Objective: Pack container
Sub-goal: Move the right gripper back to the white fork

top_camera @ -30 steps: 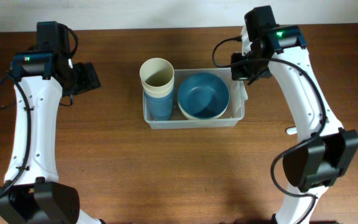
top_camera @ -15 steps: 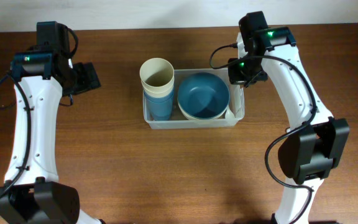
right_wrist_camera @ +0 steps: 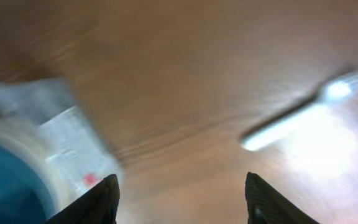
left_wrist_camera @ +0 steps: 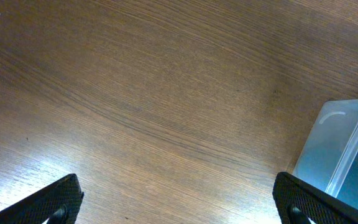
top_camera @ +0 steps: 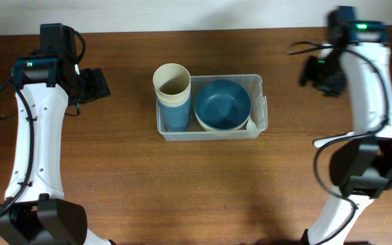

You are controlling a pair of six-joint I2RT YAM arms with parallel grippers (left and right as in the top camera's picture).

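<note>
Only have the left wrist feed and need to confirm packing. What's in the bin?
Observer: A blue bowl nested in a cream bowl, in the right half of the bin.
Operator: Left half?
Observer: A cream cup stacked on blue cups.
Operator: Where's the right tool?
Observer: The right tool is open and empty, clear of the bin, off to its right.

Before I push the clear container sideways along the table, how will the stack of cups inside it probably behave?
The cup stack seems to rise above the container rim, so it may wobble or lean. It looks like thin plastic, probably light. The nested bowls beside it should likely stop it falling toward them.
</note>
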